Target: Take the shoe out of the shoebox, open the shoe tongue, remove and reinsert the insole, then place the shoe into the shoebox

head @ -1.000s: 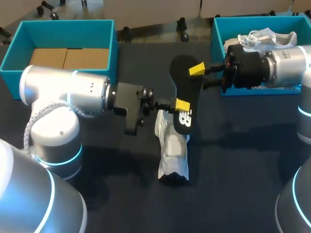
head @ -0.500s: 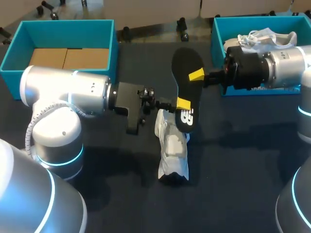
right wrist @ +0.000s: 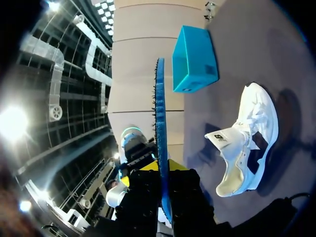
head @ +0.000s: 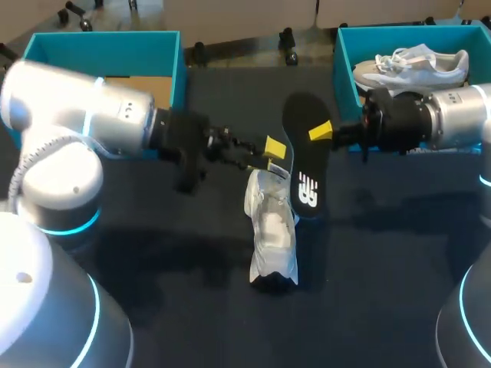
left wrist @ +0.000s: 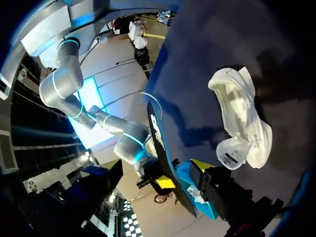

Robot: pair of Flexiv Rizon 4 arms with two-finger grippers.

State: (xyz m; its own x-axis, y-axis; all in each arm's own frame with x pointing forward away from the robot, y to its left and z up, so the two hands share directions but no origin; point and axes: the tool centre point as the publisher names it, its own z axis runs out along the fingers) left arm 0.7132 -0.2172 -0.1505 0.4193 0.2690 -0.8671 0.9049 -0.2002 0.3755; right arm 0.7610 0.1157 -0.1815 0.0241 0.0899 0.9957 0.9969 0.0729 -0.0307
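Aloft in the right tool: the insole, with the shoe on the table

A dark table (head: 153,307) carries everything. At its far corners stand two teal boxes. The left box (head: 103,46) is behind the left arm and shows cardboard (head: 149,88) inside. The right box (head: 345,54) is behind the right arm and holds a second shoe (head: 414,65).

The right tool (head: 322,132) is clenched on the black insole (head: 305,165), a yellow tip on either face near one end. The insole is off the table, and the right wrist view shows it edge-on, running out ahead of that tool. The white shoe (head: 272,230) rests on the table below the insole and under both tools, with its tongue (right wrist: 219,138) folded out.

The left tool (head: 274,147) hangs just beside the insole's edge, opposite the right tool and above the tongue end of the shoe. It is released. The insole stands between the two tools, and from the left wrist it crosses in front of the right tool.
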